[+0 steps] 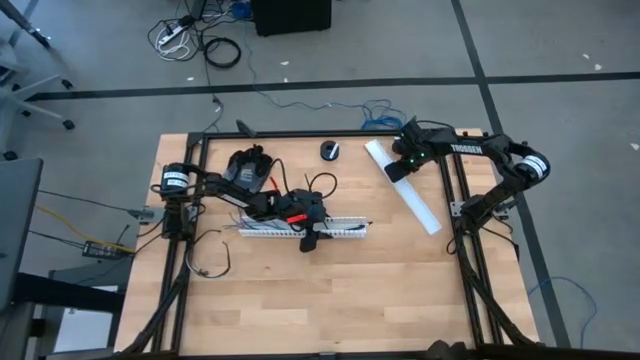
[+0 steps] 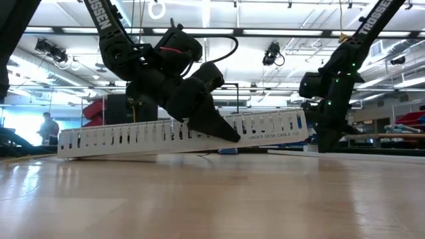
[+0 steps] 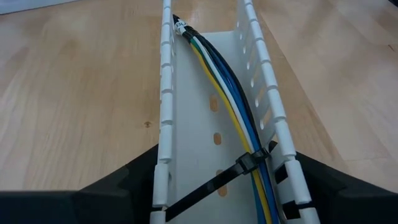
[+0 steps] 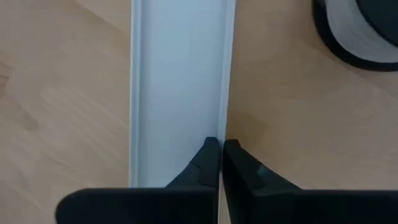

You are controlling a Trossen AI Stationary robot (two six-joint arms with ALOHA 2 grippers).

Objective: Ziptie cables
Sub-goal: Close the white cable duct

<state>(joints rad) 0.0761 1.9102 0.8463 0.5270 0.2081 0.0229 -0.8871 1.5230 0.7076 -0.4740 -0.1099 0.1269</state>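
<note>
Left claw [image 1: 311, 243] sits at centre frame of the high view, straddling the white slotted plastic cable duct [image 1: 345, 227] on the light wooden worktop [image 1: 330, 300]; its fingers [image 3: 124, 186] stand wide, one outside each duct wall. Inside the duct runs the bundle of thin cables [image 3: 233, 99], black, blue, white and yellow, along one wall. A black ziptie [image 3: 249, 163] wraps the bundle, its tail lying across the duct floor. Right claw [image 4: 221, 152], upper right of the high view, is fully closed, tips at the edge of a flat white duct cover [image 4: 177, 81]. A black round object [image 1: 330, 150] lies nearby.
</note>
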